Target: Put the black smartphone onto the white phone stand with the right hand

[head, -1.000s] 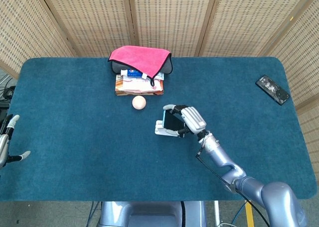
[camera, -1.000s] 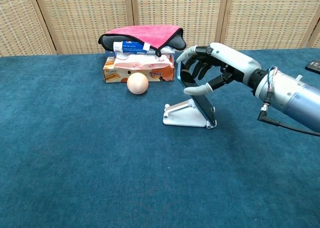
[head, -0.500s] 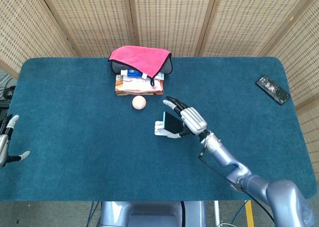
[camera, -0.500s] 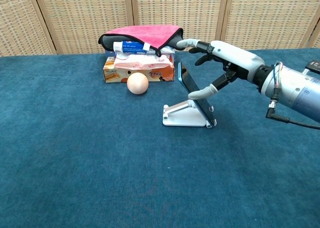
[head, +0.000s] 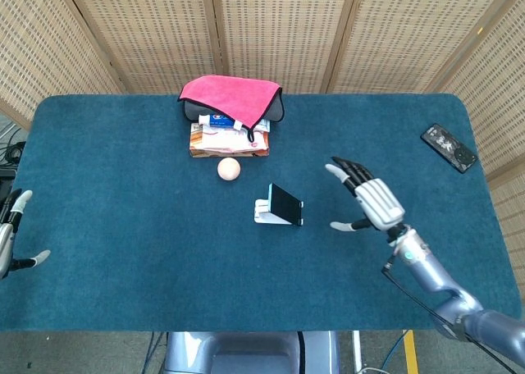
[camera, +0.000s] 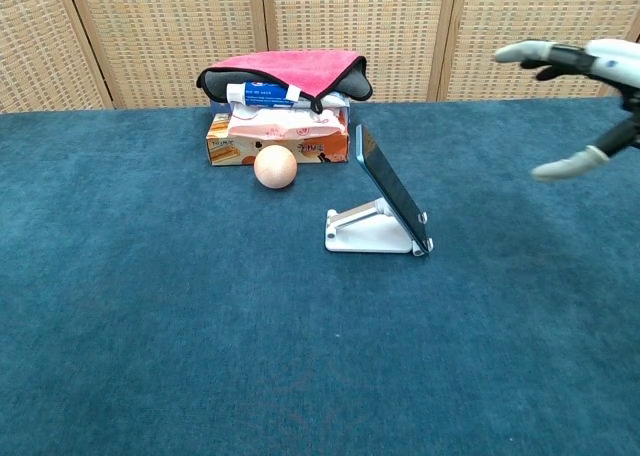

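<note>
The black smartphone (head: 285, 202) (camera: 392, 189) leans tilted on the white phone stand (head: 266, 215) (camera: 366, 232) near the middle of the blue table. My right hand (head: 367, 198) (camera: 580, 106) hovers to the right of it, well apart, fingers spread and holding nothing. At the far left edge of the head view my left hand (head: 10, 233) hovers over the table's left edge with its fingers apart and nothing in it.
A peach ball (head: 229, 169) (camera: 275, 166) lies just behind the stand. Behind that is a tissue box (head: 228, 140) (camera: 277, 136) topped by a pink cloth (head: 230, 93) (camera: 280, 68). A second dark phone (head: 449, 147) lies at the far right corner.
My right hand let go of the smartphone and drew back to the right, fingers spreading. The phone stays leaning on the stand. The left hand has not moved.
</note>
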Robot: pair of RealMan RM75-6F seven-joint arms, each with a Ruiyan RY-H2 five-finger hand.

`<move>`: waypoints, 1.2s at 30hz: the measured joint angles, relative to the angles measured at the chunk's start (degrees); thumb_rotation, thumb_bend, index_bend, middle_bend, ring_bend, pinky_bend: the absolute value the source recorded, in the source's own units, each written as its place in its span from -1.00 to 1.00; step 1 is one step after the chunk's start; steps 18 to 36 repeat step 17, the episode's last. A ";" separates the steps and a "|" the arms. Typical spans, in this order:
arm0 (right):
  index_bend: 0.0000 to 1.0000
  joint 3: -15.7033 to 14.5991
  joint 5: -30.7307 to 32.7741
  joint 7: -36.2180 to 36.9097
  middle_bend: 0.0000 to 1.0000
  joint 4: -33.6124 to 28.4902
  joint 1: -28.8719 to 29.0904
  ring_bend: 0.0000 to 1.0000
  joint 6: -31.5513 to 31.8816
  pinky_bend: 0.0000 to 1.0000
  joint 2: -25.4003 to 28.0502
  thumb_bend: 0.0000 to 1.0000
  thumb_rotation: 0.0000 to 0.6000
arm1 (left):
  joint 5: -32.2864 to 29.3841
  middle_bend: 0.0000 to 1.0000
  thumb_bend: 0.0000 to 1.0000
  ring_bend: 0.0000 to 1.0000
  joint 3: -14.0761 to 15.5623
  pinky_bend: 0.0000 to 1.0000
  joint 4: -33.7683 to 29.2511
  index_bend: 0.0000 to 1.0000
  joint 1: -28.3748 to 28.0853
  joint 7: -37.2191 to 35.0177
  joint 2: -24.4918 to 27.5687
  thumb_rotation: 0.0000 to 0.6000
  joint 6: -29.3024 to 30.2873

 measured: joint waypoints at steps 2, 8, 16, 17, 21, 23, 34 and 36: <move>-1.00 -1.29 0.80 -2.77 -1.00 -2.22 -3.13 -1.00 1.14 -0.88 3.35 -1.00 1.00 | 0.98 -1.00 -0.99 -1.00 0.27 -1.00 -0.09 -1.00 0.34 -0.41 0.15 1.00 0.78; -1.00 -4.16 3.74 -6.70 -1.00 -8.62 -10.64 -1.00 3.93 -0.95 9.50 -1.00 1.00 | 3.35 -1.00 -0.98 -1.00 0.97 -1.00 -0.40 -1.00 1.78 0.30 0.16 1.00 4.35; -1.00 -5.25 5.65 -9.57 -1.00 -13.35 -18.32 -1.00 9.97 -0.96 12.54 -1.00 1.00 | 7.90 -1.00 -0.98 -1.00 2.44 -1.00 -1.03 -1.00 4.11 0.10 0.30 1.00 8.92; -1.00 -5.13 5.91 -9.81 -1.00 -13.82 -19.24 -1.00 10.79 -0.96 12.76 -1.00 1.00 | 8.45 -1.00 -0.98 -1.00 2.62 -1.00 -1.04 -1.00 4.40 -0.25 0.37 1.00 9.39; -1.00 -5.13 5.91 -9.81 -1.00 -13.82 -19.24 -1.00 10.79 -0.96 12.76 -1.00 1.00 | 8.45 -1.00 -0.98 -1.00 2.62 -1.00 -1.04 -1.00 4.40 -0.25 0.37 1.00 9.39; -1.00 -5.13 5.91 -9.81 -1.00 -13.82 -19.24 -1.00 10.79 -0.96 12.76 -1.00 1.00 | 8.45 -1.00 -0.98 -1.00 2.62 -1.00 -1.04 -1.00 4.40 -0.25 0.37 1.00 9.39; -1.00 -5.13 5.91 -9.81 -1.00 -13.82 -19.24 -1.00 10.79 -0.96 12.76 -1.00 1.00 | 8.45 -1.00 -0.98 -1.00 2.62 -1.00 -1.04 -1.00 4.40 -0.25 0.37 1.00 9.39; -1.00 -5.13 5.91 -9.81 -1.00 -13.82 -19.24 -1.00 10.79 -0.96 12.76 -1.00 1.00 | 8.45 -1.00 -0.98 -1.00 2.62 -1.00 -1.04 -1.00 4.40 -0.25 0.37 1.00 9.39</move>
